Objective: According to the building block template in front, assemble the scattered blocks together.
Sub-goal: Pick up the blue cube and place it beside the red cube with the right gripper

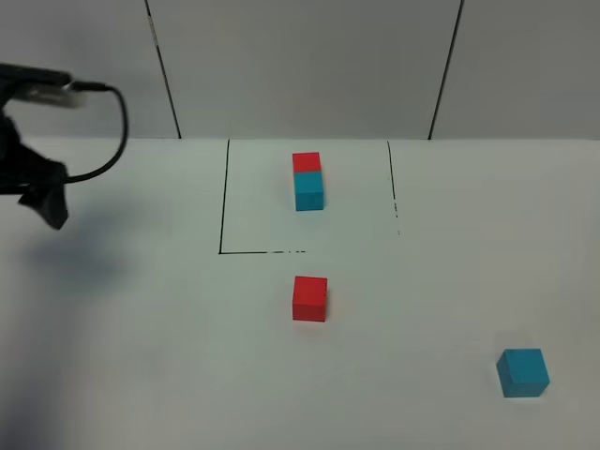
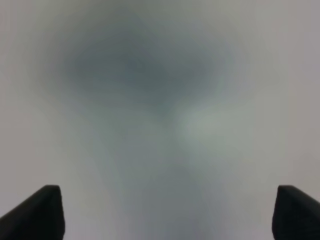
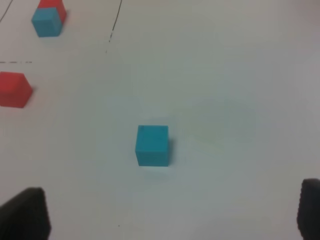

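The template (image 1: pixel 307 181) is a red cube joined to a teal cube, and it stands inside the black-lined box at the back. It also shows in the right wrist view (image 3: pixel 48 17). The loose red cube (image 1: pixel 310 298) sits at the table's middle, just in front of the box. The loose teal cube (image 1: pixel 523 372) sits at the front right. My left gripper (image 2: pixel 170 215) is open and empty over bare, blurred table; its arm (image 1: pixel 42 187) hangs at the far left. My right gripper (image 3: pixel 167 212) is open and empty, with the teal cube (image 3: pixel 152 145) ahead of it and the red cube (image 3: pixel 15 90) off to the side.
A black outline (image 1: pixel 224 202) marks an open-fronted box on the white table. A grey panelled wall (image 1: pixel 309 66) stands behind the table. A black cable (image 1: pixel 117 122) loops from the left arm.
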### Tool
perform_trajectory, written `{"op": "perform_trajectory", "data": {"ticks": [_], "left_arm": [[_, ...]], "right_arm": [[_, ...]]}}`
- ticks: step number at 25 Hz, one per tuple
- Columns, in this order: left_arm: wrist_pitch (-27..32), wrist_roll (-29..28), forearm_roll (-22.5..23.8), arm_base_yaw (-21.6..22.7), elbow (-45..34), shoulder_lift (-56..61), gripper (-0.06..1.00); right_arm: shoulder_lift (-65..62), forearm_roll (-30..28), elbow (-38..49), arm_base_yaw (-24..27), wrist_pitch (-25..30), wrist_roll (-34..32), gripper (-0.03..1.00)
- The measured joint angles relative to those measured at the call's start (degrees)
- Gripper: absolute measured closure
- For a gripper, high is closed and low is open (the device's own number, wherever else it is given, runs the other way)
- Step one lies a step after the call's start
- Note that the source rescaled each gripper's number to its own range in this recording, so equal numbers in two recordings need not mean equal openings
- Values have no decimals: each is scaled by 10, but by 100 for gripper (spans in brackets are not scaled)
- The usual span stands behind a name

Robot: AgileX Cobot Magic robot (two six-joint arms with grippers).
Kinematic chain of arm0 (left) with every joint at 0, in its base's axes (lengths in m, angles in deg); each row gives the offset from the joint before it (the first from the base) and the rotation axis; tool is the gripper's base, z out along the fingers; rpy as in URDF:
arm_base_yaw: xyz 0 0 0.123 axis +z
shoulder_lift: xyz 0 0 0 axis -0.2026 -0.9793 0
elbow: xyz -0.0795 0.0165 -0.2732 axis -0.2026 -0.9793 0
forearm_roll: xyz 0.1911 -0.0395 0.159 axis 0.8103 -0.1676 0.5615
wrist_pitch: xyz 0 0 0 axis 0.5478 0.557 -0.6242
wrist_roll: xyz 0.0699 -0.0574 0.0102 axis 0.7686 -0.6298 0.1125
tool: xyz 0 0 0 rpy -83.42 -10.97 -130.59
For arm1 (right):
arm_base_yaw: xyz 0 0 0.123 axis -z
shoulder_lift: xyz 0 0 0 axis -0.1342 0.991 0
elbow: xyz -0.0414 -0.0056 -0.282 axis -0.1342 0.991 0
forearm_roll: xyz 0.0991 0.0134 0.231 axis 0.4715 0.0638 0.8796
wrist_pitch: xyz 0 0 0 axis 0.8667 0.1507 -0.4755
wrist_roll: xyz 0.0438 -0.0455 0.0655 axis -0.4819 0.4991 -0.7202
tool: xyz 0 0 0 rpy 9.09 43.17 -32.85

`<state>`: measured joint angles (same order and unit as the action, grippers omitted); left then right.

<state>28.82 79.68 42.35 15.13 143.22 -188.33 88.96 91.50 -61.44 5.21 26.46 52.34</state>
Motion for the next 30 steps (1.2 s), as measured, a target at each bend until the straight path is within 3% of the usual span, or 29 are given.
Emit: {"op": "perform_trajectory", "data": {"ticks": [3,7,13,17,21,30], "left_arm": [[-53,-1,-20,26,-113,90,0],[-103,-7,-44,28,-242,230,1],[-133,-41,-61,28,-364,460,2],[-138,-46,-61,21,-422,622,3],[-128,-45,-52,-13,-472,763,4],[-78,-54,-39,-32,-580,988,5]], "right_arm": [[0,0,0,0,0,0,-3],[0,0,0,0,0,0,-3],[0,0,0,0,0,0,-3],[0,0,0,0,0,0,-3],[0,0,0,0,0,0,-3],[0,0,0,0,0,0,-3]]}}
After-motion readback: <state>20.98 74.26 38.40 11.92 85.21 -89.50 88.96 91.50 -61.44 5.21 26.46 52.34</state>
